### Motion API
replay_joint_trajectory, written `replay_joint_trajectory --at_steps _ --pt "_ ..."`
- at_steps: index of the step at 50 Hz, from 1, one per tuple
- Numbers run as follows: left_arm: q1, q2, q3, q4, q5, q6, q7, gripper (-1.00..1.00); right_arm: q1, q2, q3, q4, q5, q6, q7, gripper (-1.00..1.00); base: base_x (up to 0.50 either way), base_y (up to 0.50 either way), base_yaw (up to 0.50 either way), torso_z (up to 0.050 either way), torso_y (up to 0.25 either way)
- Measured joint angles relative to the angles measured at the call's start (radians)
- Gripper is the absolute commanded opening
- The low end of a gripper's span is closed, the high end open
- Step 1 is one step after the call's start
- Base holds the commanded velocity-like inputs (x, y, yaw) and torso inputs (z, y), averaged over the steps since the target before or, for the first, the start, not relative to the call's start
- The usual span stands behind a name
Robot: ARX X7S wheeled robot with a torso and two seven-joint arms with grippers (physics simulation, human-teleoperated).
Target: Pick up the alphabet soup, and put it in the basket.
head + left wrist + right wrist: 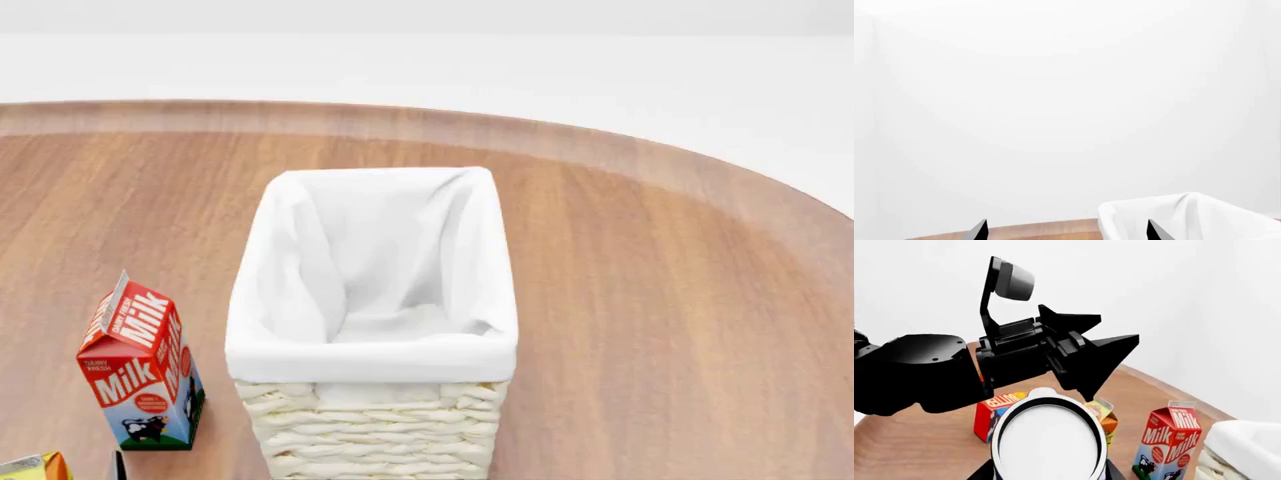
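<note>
In the right wrist view the alphabet soup fills the foreground. I see its silver-white top with a dark rim; the label is almost wholly hidden. My right gripper is shut on it, a dark finger on each side. The basket, cream wicker with a white cloth lining, stands mid-table in the head view, and its inside looks empty. Its corner also shows in the right wrist view as the basket. My left gripper is open and holds nothing, with the basket's lining just beyond one fingertip.
A milk carton stands left of the basket, with an orange carton corner at the frame's bottom left. The right wrist view shows my black left arm above a red butter box, an orange carton and the milk carton.
</note>
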Motion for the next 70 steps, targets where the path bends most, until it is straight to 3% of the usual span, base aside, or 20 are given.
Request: replay_joint_trajectory --at_steps 47,59,70 --pt "-0.006 -0.006 0.009 0.0 -0.004 -0.004 -0.008 1.0 0.015 -0.002 0.081 -0.058 0.286 -0.035 0.024 -1.0 0.0 0.0 0.0 0.0 0.0" --pt "-0.005 -0.009 0.009 0.003 -0.004 -0.005 -0.012 1.0 0.032 -0.009 0.111 -0.095 0.333 -0.021 0.09 -1.0 0.0 0.0 0.0 0.001 0.0" --pt "-0.006 -0.011 0.009 0.002 -0.007 -0.004 -0.014 1.0 0.092 -0.022 0.151 -0.16 0.347 0.052 0.25 -1.0 0.0 0.0 0.0 0.0 0.001"
